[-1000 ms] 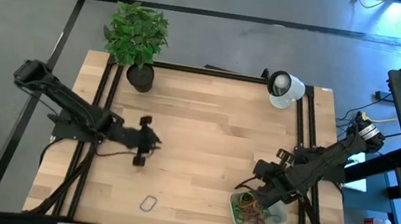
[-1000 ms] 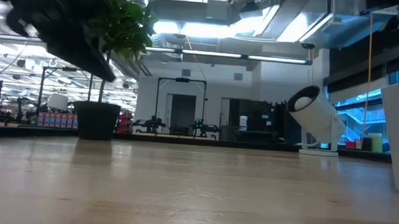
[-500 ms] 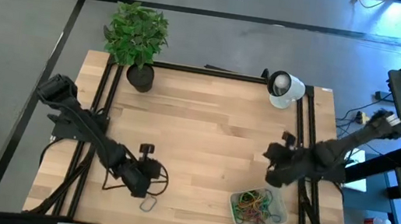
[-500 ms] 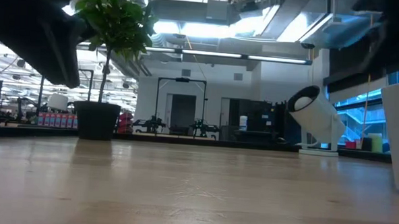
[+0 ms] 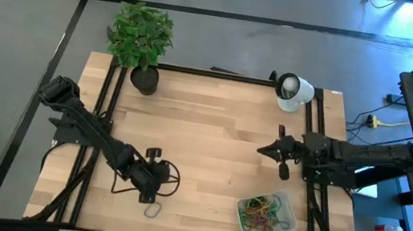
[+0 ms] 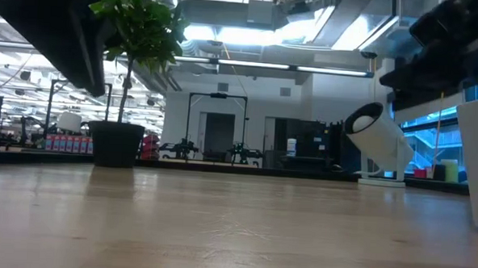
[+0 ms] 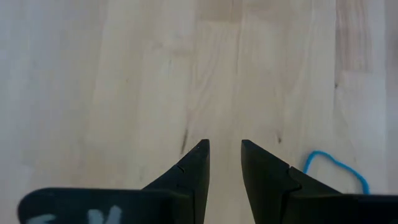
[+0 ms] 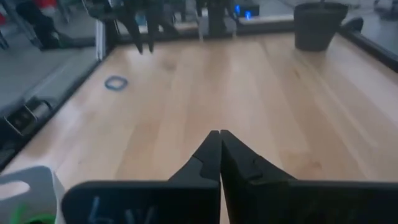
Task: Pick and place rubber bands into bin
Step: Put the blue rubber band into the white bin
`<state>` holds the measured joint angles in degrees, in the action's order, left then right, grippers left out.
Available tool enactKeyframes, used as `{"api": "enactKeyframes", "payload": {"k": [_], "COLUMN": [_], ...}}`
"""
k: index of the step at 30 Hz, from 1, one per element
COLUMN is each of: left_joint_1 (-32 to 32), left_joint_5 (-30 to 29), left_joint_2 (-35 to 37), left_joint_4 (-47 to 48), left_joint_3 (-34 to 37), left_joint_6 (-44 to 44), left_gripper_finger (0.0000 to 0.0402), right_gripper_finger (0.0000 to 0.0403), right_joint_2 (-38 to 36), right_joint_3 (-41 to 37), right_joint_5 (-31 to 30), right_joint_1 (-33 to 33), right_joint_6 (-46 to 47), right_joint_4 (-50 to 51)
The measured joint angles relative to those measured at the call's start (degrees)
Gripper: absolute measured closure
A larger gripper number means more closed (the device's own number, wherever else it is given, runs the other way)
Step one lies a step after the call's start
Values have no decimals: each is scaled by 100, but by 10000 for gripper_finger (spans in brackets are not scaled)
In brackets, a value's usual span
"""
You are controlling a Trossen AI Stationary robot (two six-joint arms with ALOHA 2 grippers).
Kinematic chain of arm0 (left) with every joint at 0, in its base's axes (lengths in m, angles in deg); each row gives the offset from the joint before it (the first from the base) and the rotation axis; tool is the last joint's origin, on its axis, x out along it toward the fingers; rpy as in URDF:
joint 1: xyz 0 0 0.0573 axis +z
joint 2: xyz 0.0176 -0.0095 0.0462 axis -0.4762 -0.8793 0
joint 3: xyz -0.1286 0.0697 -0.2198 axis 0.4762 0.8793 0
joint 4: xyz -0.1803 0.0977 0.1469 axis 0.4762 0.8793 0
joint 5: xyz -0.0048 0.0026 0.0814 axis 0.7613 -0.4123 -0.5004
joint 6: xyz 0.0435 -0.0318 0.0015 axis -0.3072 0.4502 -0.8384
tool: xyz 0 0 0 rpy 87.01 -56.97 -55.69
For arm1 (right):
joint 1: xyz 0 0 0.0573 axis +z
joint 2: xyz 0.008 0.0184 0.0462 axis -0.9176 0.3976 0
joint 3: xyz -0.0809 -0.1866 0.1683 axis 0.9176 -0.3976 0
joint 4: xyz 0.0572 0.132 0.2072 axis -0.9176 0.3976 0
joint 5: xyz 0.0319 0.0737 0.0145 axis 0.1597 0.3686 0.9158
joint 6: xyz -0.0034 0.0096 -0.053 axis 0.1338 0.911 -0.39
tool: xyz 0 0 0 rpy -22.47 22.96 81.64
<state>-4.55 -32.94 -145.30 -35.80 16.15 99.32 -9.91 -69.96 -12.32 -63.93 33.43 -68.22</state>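
Note:
A single blue rubber band (image 5: 152, 210) lies flat on the wooden table near its front edge; it also shows in the left wrist view (image 7: 336, 168) and, far off, in the right wrist view (image 8: 115, 82). My left gripper (image 5: 149, 198) hangs just on its far side, slanting down, open, with only bare wood between its fingers (image 7: 224, 155). The bin (image 5: 286, 221), a pale translucent tray, sits at the near right and holds several coloured rubber bands (image 5: 261, 213). My right gripper (image 5: 262, 150) is on the bin's far side, level and pointing toward the table's left, shut and empty (image 8: 218, 142).
A potted plant (image 5: 144, 42) stands at the far left corner and a white round device (image 5: 292, 91) at the far right. Black frame rails (image 5: 319, 131) run along both sides. Bare wood lies between the two grippers.
My left gripper has gone toward the near edge, down to the loose blue band, and tipped steeply downward. My right gripper has risen off the bin, drawn back toward the far side, and swung from pointing down to level.

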Motion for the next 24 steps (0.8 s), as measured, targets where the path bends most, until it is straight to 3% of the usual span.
{"api": "enactKeyframes", "payload": {"k": [5, 13, 24], "left_joint_1": [52, -35, -81], "left_joint_5": [310, 319, 712], "left_joint_2": [0, 0, 0], "left_joint_4": [126, 531, 719], "left_joint_3": [0, 0, 2], "left_joint_6": [445, 1152, 1487], "left_gripper_finger": [316, 316, 316], "right_gripper_finger": [403, 403, 403], "right_joint_2": [-708, -1888, -2746], "right_joint_3": [-503, -1054, -1073], "right_joint_5": [151, -34, -27], "right_joint_1": [-213, -211, -171], "right_joint_6": [64, 433, -26], "right_joint_4": [-193, -62, 183]}}
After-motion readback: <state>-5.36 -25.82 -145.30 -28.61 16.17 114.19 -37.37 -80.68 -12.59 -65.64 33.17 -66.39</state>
